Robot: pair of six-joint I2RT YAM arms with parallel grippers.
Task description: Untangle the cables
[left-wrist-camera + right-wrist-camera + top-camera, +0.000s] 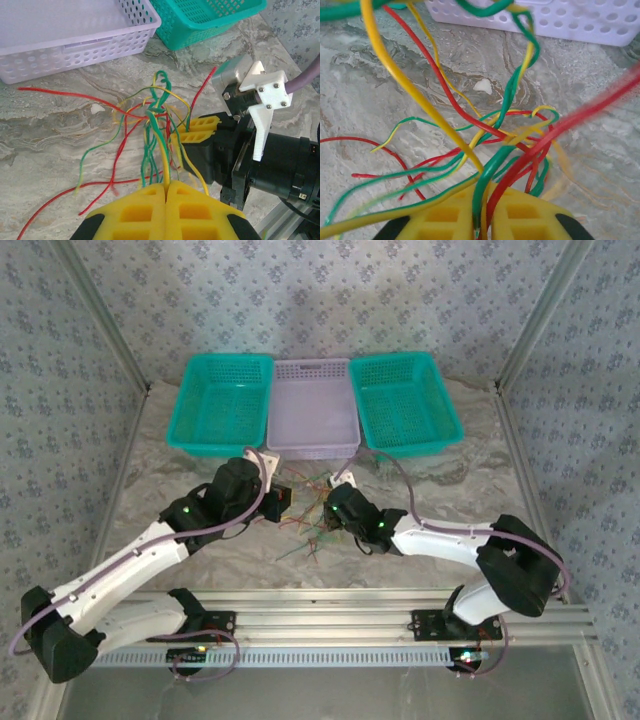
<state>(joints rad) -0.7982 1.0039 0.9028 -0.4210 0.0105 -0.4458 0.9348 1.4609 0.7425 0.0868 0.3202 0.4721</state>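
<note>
**wirewrangler:** ok so both arms have a pinch on the cables (150,117), what's the smart way to pull this apart? the whole red, green and yellow mess sits on the marbled table (45,135), just on the near side of the lavender basket (65,55), not in it

**knotty_pete:** from what I see the left gripper (166,197) has its yellow pads squeezed flat together on a yellow strand and a green one. the right gripper (482,216) is clamped the same way on a green and a red strand. the two sit just beside each other in front of that basket, so I reckon there's hardly any slack between them

**wirewrangler:** so just yank?

**knotty_pete:** nah, I'd go slow and draw the two apart sideways, along the basket's front wall. watch the green-and-yellow twist (520,70) that stands up toward the basket. if it tightens instead of sliding open, back off and regrip nearer the knot. my worry is both pinches hold a green strand, and I can't tell if it's the same one. if it is, pulling only stretches it. thin wire probably slips out of those pads easily too, so firm squeeze, low lift
</note>
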